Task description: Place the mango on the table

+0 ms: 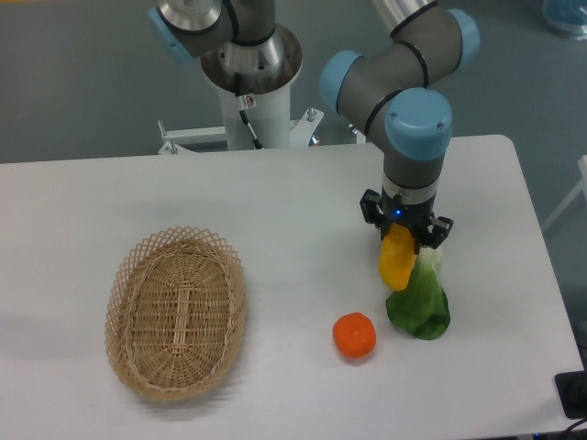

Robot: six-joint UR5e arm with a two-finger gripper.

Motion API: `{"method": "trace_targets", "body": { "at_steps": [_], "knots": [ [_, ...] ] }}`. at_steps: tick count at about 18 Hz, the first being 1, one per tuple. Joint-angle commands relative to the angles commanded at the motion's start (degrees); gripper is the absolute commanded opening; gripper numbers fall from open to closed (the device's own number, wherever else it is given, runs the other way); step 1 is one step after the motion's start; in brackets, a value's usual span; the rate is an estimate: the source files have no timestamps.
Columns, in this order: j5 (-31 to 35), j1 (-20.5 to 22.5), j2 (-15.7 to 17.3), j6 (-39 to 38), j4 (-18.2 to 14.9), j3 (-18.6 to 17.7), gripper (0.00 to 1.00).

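Over the table's [275,192] right side, gripper [404,234] is clamped on the mango's [396,261] top, fruit hanging upright just beside a green veg [420,302], w/ round orange fruit [354,335] nearby, wicker basket [176,312] far left. No readable writing.

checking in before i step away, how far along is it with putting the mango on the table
Done: the gripper has the mango in its grasp, hanging end-down. In hand: it is holding the fruit just over the white table, right beside the green vegetable and apart from the orange. Left: setting the mango down and letting go. Whether its lower tip already touches the table is hard to tell. The basket looks empty.
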Motion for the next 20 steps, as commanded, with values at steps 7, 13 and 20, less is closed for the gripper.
{"method": "trace_targets", "body": {
  "at_steps": [7, 13, 20],
  "knots": [
    [-0.2, -0.1, 0.0, 0.0, 0.0, 0.0, 0.26],
    [-0.1, -0.1, -0.2, 0.2, 0.0, 0.4, 0.27],
    [-0.3, 0.3, 0.5, 0.6, -0.4, -1.8, 0.27]
  ]
}}
